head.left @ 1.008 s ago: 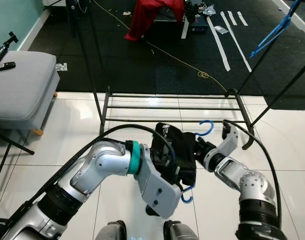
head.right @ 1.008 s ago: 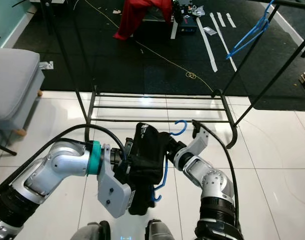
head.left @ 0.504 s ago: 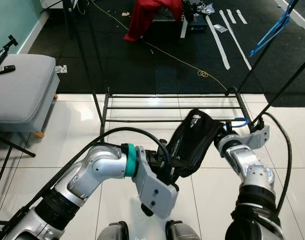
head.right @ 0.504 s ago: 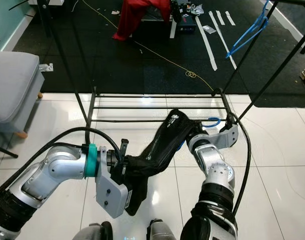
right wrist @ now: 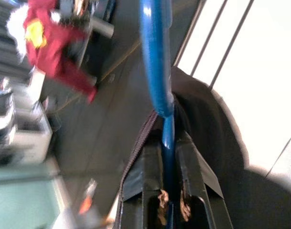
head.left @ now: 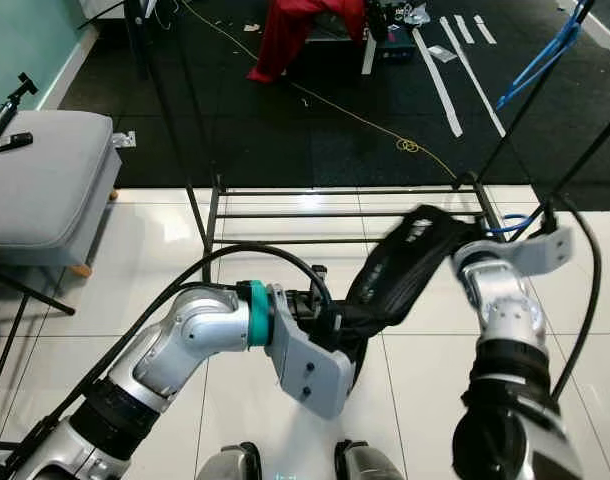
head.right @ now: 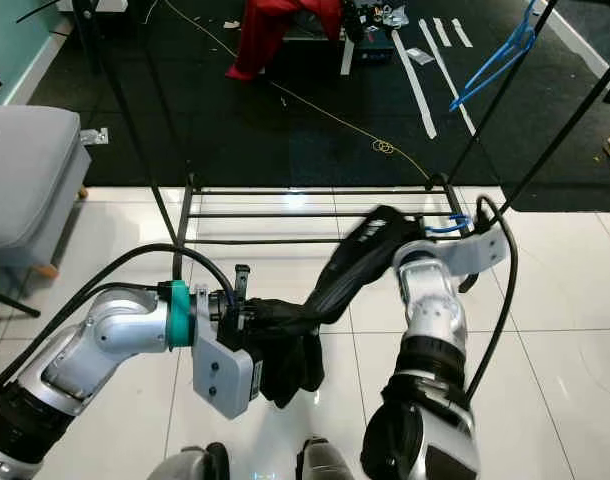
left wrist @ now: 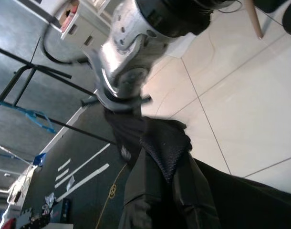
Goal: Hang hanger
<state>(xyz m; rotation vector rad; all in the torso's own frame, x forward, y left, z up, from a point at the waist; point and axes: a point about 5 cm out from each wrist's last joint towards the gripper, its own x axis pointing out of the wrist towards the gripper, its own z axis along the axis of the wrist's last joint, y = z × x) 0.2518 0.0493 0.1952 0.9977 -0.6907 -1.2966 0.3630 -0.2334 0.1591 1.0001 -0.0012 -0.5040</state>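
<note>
Blue hanger carrying a black garment, centre-right of the frame.
Right pincer is pinching the hanger; left pincer is gripping the garment's lower end above the tiled floor.

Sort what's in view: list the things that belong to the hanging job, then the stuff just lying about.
Belongs to the job:
- blue hanger, clamped in the right hand
- black garment on that hanger, its lower end gripped by the left hand
- black clothes rack, still without this hanger

Just lying about:
- red garment
- grey cushioned seat
- yellow cord
- second blue hanger on the rack's top bar
</note>
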